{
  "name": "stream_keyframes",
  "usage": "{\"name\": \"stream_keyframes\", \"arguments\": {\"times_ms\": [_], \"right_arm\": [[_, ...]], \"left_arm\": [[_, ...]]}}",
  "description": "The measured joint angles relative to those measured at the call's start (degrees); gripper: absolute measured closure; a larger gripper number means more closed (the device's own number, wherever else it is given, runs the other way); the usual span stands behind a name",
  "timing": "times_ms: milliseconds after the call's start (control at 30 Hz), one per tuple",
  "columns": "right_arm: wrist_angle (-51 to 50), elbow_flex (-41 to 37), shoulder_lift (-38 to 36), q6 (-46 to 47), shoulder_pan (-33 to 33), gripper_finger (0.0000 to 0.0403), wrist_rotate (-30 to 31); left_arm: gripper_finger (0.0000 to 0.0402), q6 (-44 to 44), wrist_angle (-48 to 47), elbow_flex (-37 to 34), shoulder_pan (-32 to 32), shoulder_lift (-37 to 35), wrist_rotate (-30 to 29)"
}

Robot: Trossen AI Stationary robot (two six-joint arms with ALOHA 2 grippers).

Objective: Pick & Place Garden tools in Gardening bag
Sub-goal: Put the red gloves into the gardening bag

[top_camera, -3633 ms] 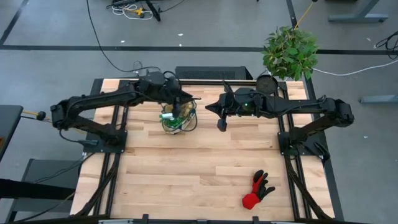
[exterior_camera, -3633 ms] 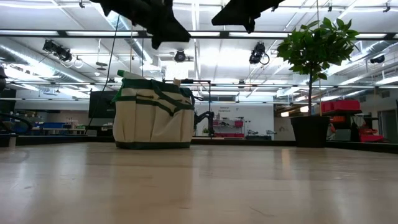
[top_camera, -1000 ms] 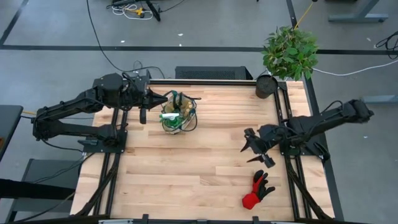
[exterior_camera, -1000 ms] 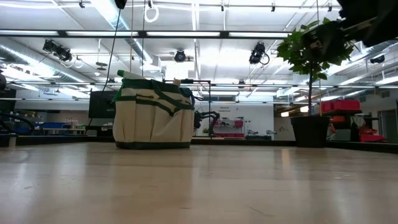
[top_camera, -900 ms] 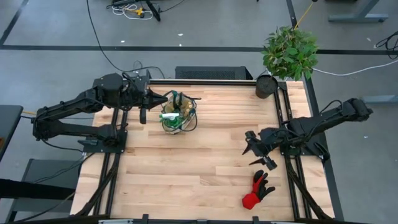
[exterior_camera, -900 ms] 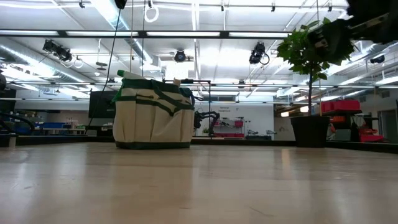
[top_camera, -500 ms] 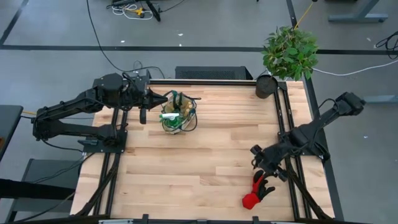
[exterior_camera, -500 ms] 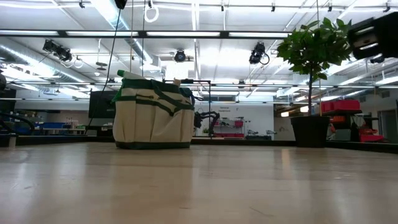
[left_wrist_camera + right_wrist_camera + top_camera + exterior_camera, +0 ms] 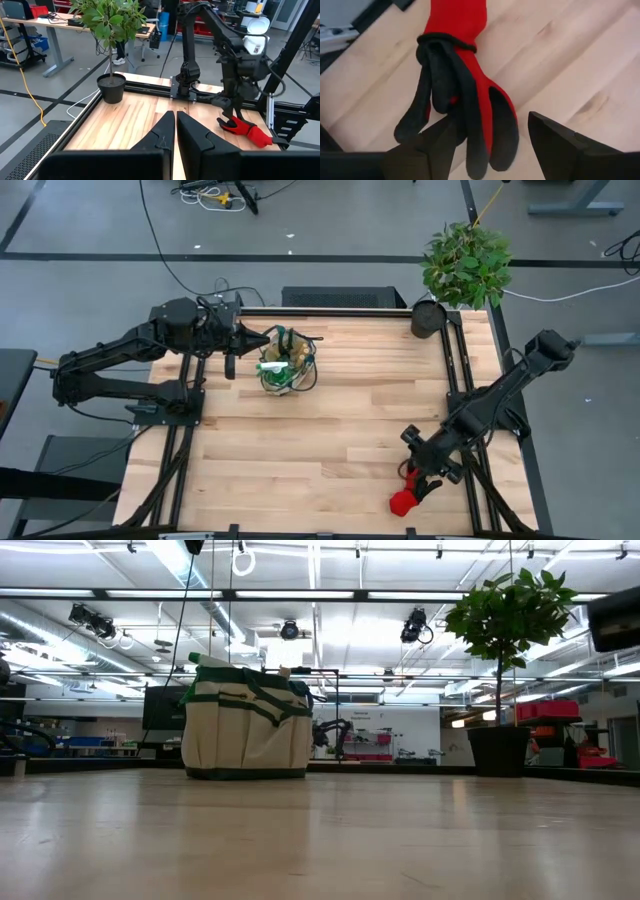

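- Light wooden plank surface (image 9: 300, 450) in a dark metal frame, carrying all items.
- Left arm, dark, parked at the far left edge; left gripper (image 9: 229, 366) just beside the bag, fingers (image 9: 167, 131) pressed together, holding nothing.
- Right arm, dark, reaching down to the near right corner; right gripper (image 9: 427, 470) directly over the glove, fingers (image 9: 560, 140) spread wide apart on either side of the glove's fingertips; contact with the glove can't be judged.
- Leafy green potted plant (image 9: 466, 264) with dark round pot (image 9: 428, 318) at the far right corner of the surface, well apart from the bag.
- Small round tan fabric gardening bag with green trim (image 9: 247, 731), upright on the far middle-left of the surface; tool handles and a green-and-white item stick out of its top (image 9: 285, 364), individual tools too small to tell.
- Red-and-black glove (image 9: 460, 95) lying flat on the surface at the near right corner, well apart from the bag, red cuff pointing away from the right gripper.
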Motion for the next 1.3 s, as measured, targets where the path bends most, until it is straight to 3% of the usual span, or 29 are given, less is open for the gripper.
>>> {"name": "stream_keyframes", "arguments": {"times_ms": [367,967,1100,1300], "right_arm": [[0.12,1.04,10.70,0.30,2.16,0.0160,0.71],[1.90,1.04,17.81,1.80,2.19,0.0163,-1.63],[2.02,1.04,17.88,2.08,2.17,0.0190,-1.75],[2.86,1.04,17.88,1.81,2.17,0.0264,-2.85]], "left_arm": [[0.0376,0.00,-0.02,0.00,0.00,0.02,-0.04],[0.0376,0.02,-0.02,0.00,0.00,0.02,-0.17],[0.0376,0.02,-0.03,0.00,0.01,0.02,-0.17],[0.0376,0.02,-0.04,0.00,0.01,0.02,-0.17]]}}
